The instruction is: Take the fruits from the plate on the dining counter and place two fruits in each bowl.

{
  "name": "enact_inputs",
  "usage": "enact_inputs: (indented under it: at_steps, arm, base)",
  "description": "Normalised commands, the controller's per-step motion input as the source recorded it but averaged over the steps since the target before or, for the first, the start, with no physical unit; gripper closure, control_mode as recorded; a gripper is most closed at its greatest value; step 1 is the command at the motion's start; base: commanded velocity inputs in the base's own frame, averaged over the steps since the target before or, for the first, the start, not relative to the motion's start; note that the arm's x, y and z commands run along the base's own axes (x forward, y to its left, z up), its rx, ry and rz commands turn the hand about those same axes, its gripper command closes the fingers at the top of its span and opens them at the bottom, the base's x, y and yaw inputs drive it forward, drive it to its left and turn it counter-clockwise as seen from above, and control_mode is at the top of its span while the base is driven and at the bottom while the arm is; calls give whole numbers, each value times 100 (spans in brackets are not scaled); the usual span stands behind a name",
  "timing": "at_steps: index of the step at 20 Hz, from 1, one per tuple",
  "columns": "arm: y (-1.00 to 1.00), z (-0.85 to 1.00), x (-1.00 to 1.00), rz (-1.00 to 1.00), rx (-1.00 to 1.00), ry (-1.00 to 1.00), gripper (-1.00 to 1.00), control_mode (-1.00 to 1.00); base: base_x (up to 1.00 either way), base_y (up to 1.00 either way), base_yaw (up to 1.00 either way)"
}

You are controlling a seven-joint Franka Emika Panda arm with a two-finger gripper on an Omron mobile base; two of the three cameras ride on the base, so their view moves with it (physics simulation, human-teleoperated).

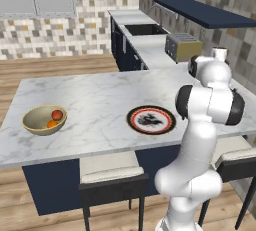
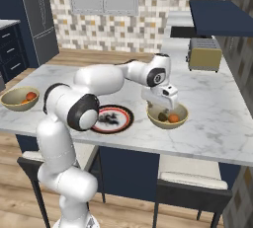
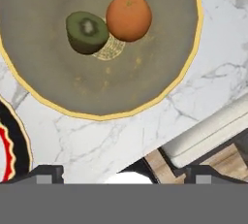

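Note:
My gripper (image 2: 165,106) hangs just above the right bowl (image 2: 168,122) on the dining counter (image 2: 212,108). In the hand view its fingertips (image 3: 46,172) stand wide apart with nothing between them, so the gripper (image 3: 125,173) is open. That bowl (image 3: 58,82) holds a dark green fruit (image 3: 87,31) touching an orange fruit (image 3: 128,17); both lie in the bowl, green (image 2: 162,117) beside orange (image 2: 174,118). The plate (image 1: 151,120) sits bare near the counter's front. The left bowl (image 1: 31,121) holds a red fruit (image 1: 57,114) and an orange one (image 1: 52,123).
Cushioned stools (image 1: 110,167) stand under the counter's front edge, one below the right bowl (image 2: 190,172). A toaster (image 2: 204,53) and a sink (image 1: 145,29) sit on the pale worktop behind. A dark shelf (image 1: 210,14) overhangs it.

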Motion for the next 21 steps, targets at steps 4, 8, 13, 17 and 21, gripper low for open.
enact_inputs:
  at_steps: [4, 8, 13, 17, 21]
  arm:
    - [78, 2, -73, 4, -4, -14, -100, -100]
    - [74, 0, -78, 10, -5, -17, -100, -100]
    - [66, 16, -70, 18, -4, -7, -100, -100]
    - [57, 41, -58, 13, 0, 6, -100, -100]
    - [54, 32, -64, 17, -1, 1, -100, -100]
  base:
    - [0, 0, 0]
    - [0, 0, 0]
    - [0, 0, 0]
    - [0, 0, 0]
    - [0, 0, 0]
